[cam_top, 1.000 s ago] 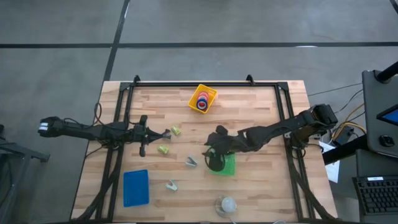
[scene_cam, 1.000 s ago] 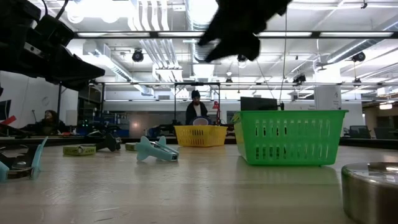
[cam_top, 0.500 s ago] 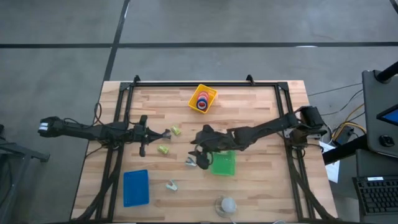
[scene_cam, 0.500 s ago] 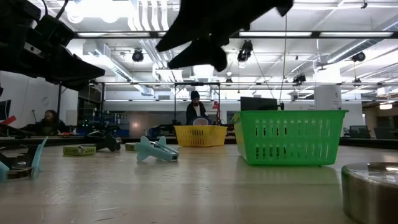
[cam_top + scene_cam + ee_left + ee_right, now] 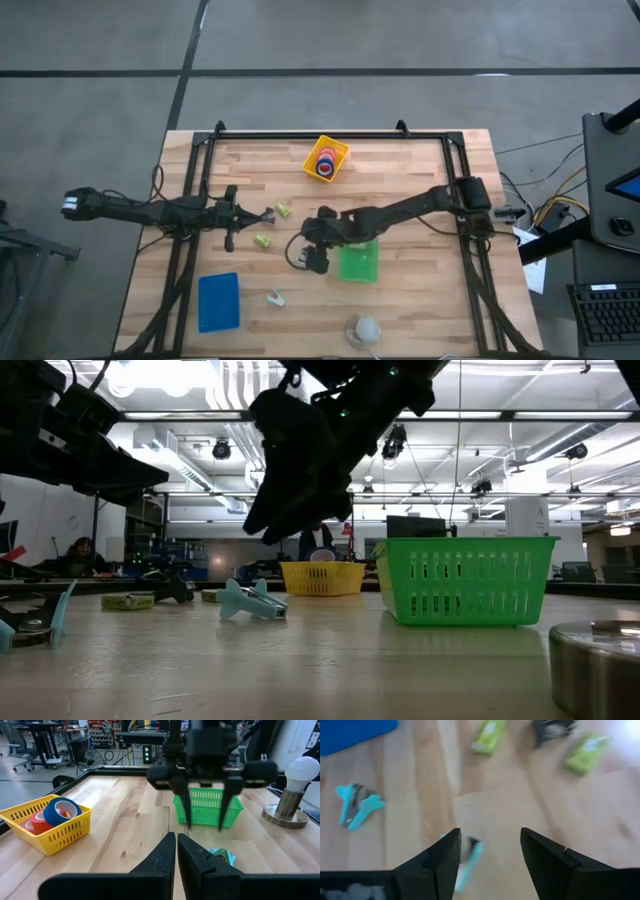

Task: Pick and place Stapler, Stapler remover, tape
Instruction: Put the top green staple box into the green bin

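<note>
Both arms are dark, near black, built of slim tubular links joined by chunkier joint housings. The left arm (image 5: 150, 210) carries a small white patch near its outer end, and thin dark cables trail beside it. The right arm (image 5: 420, 208) thickens into a boxy joint block. Each end effector has two flat, tapered black fingers (image 5: 547, 865) with angular edges.

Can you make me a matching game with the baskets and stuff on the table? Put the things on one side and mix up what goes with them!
Things:
1. yellow basket
2. green basket
3. blue lid
4. right gripper

Descriptions:
A. flat on the table's near left part
B. holds rolls of tape
C. open, above a light blue stapler remover
D. just right of the right gripper

Pairs: 1-B, 2-D, 3-A, 4-C
</note>
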Motion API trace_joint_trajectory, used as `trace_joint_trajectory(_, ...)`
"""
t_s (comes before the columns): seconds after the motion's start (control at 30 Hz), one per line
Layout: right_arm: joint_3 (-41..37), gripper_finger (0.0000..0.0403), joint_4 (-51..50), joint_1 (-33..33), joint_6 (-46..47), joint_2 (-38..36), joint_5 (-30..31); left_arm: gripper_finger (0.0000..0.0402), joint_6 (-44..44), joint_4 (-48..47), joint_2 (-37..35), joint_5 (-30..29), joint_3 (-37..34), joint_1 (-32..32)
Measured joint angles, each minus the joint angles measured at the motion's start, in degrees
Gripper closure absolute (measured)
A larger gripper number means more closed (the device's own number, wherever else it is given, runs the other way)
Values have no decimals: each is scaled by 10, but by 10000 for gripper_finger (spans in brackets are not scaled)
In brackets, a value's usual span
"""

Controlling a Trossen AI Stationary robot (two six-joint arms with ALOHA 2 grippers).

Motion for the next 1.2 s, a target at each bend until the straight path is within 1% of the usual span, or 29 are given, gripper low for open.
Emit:
trace_joint_trajectory(0.13, 18, 219, -47, 1, -12, 9, -7, 378, 0, 0, 0, 0, 0, 0)
trace_joint_trajectory(0.2, 19, 236, -63, 3, -15, 1, -5, 378, 0, 0, 0, 0, 0, 0)
trace_joint_trajectory(0.3, 14, 288, -75, 18, -25, -31, 12, 378, 0, 0, 0, 0, 0, 0)
trace_joint_trajectory(0.4, -5, 361, -105, 44, -28, -77, 53, 378, 0, 0, 0, 0, 0, 0)
trace_joint_trajectory(0.43, -17, 378, -113, 52, -28, -92, 65, 378, 0, 0, 0, 0, 0, 0)
trace_joint_trajectory(0.47, -34, 384, -114, 60, -26, -110, 75, 378, 0, 0, 0, 0, 0, 0)
trace_joint_trajectory(0.57, -103, 393, -92, 90, -13, -174, 101, 378, 0, 0, 0, 0, 0, 0)
trace_joint_trajectory(0.67, -188, 394, -40, 136, 6, -252, 163, 378, 0, 0, 0, 0, 0, 0)
trace_joint_trajectory(0.73, -249, 394, 4, 168, 0, -304, 191, 378, 0, 0, 0, 0, 0, 0)
trace_joint_trajectory(0.87, -362, 394, 127, 217, -40, -401, 222, 378, 0, 0, 0, 0, 0, 0)
trace_joint_trajectory(0.97, -430, 394, 170, 233, -65, -465, 222, 378, 0, 0, 0, 0, 0, 0)
trace_joint_trajectory(1.1, -500, 394, 195, 241, -58, -547, 223, 378, 2, 4, 1, 0, 0, 0)
trace_joint_trajectory(1.2, -558, 394, 234, 241, -82, -595, 201, 378, -10, 32, 1, 0, 0, 0)
